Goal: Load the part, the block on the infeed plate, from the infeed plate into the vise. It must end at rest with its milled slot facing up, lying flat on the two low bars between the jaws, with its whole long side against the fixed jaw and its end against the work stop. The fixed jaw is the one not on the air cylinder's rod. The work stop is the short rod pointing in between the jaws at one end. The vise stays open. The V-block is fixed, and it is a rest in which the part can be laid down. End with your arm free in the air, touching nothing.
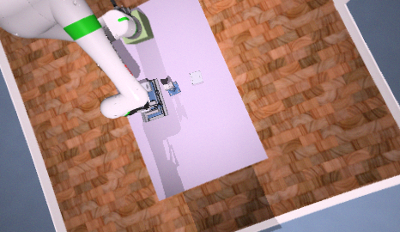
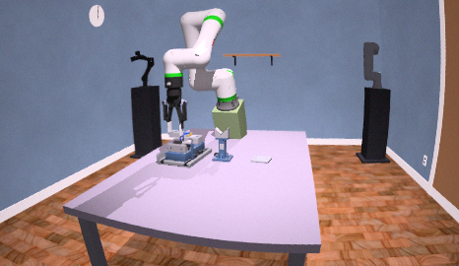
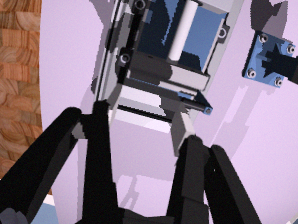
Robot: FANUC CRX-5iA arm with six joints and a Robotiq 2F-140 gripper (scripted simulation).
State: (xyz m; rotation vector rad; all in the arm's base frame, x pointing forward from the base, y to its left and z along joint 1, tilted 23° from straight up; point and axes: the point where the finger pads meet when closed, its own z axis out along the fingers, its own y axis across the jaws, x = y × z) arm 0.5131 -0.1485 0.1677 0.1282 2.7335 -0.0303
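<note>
Counter (image 2: 256,195): pale lilac, on wood-block floor, blue walls.
Hand (image 2: 175,121): pinching the part (image 3: 143,106).
Part: pale block above the vise (image 2: 181,153), long axis crossing between the fingers.

— What crowds the vise (image 2: 181,152)?
— The V-block (image 2: 223,146) stands just beside it on the side toward the infeed plate (image 2: 261,160); the arm's green pedestal (image 2: 235,121) rises behind.
— And open room?
— Above the vise, where the gripper (image 2: 175,122) hangs gripping the part (image 2: 176,134), and over the table's (image 2: 236,200) near half.
</note>
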